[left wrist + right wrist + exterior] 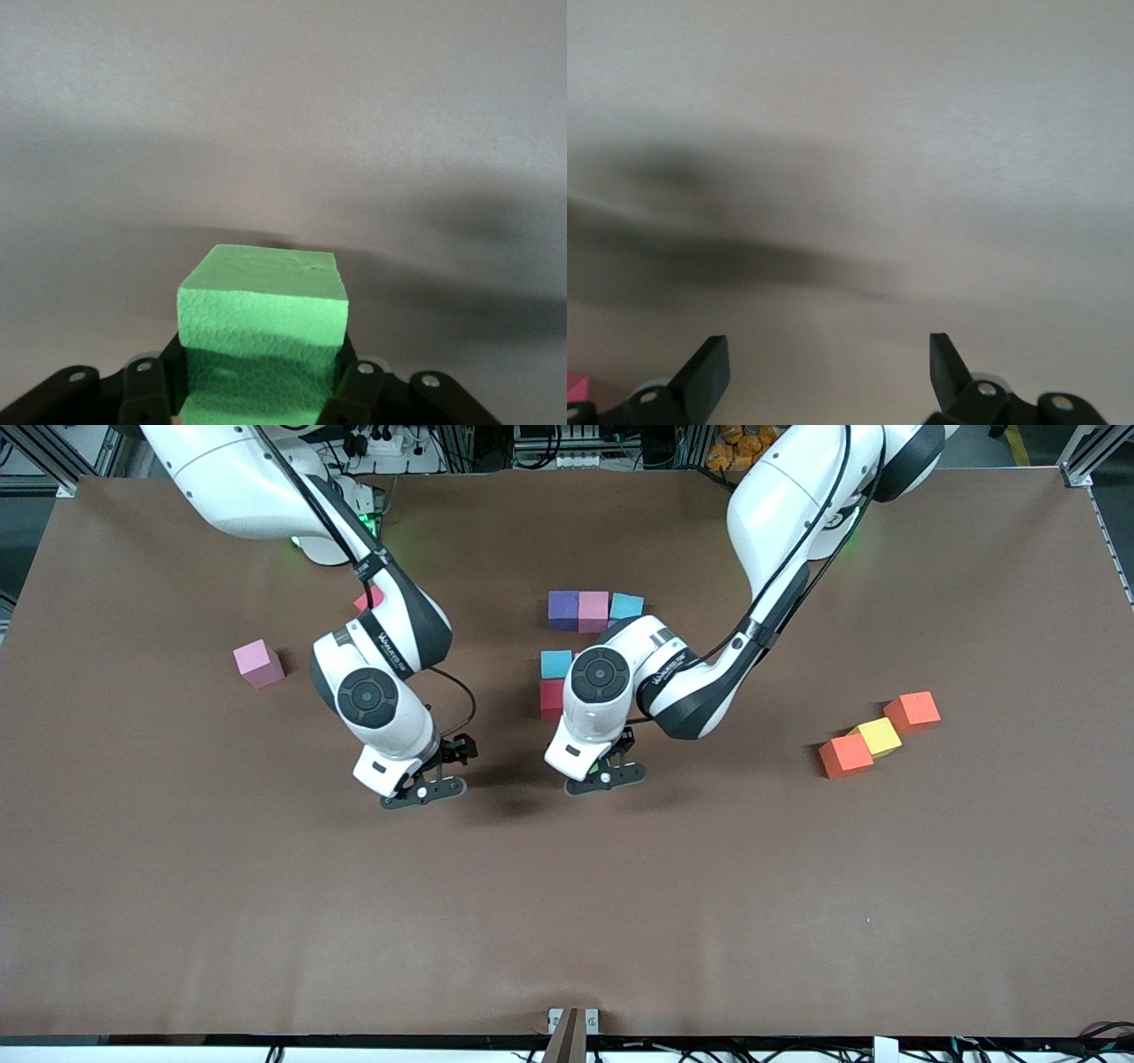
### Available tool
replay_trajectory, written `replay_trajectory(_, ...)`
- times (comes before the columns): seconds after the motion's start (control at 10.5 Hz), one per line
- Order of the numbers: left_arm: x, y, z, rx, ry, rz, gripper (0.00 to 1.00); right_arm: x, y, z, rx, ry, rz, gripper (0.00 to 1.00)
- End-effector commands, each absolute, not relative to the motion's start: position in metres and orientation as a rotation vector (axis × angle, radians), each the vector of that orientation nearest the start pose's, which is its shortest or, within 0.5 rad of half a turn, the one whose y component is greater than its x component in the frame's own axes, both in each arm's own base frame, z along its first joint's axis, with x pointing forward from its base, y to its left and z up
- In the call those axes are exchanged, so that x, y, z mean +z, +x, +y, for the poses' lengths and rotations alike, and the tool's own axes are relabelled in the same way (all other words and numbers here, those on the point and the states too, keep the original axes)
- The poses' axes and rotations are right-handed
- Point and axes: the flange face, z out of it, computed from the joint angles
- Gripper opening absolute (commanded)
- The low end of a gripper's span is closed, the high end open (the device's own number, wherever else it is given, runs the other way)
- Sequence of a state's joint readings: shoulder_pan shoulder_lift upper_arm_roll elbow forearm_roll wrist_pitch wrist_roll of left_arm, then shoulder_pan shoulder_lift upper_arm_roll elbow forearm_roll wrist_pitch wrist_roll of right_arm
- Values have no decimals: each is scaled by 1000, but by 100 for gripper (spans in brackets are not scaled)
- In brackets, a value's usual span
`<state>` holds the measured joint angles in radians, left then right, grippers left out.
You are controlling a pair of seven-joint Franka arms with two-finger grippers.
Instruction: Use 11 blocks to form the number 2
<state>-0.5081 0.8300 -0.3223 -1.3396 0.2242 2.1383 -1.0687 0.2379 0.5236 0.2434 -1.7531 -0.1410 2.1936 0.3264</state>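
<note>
Looking across the brown table [567, 921], we see both arms reaching toward its middle: the left gripper [606, 778] hangs over bare tabletop with its fingers clamped on a green block [262, 329], and the right gripper [424, 790] waits beside it with its fingers [704, 376] spread apart and nothing between them. We find the started number 2 [576, 646] under the left arm, a row of purple [563, 609], pink [593, 610] and light blue [625, 606] blocks, with another light blue block [556, 663] and a red one [551, 698] nearer the front camera. Two orange blocks [845, 755] and a yellow block [878, 736] lie toward the left arm's end, and a lone pink block [258, 662] toward the right arm's end.
</note>
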Motion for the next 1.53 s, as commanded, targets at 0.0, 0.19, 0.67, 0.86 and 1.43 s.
replay_trajectory(0.0,232,542,-533,44,-3170,-303,50,273,594,270,91,-3148,-326,100)
replay_trajectory(0.19,228,531,-544,32,-3160,-267,50,273,598,260,91,-3150,-300,100)
replay_trajectory(0.67,224,517,-558,36,-3158,-215,52,282,612,227,84,-3157,-228,100)
replay_trajectory(0.86,229,518,-553,39,-3158,-92,52,286,615,227,59,-3150,-241,100)
replay_trajectory(1.43,211,490,-564,126,-3141,-130,53,303,633,209,-15,-3143,-165,100)
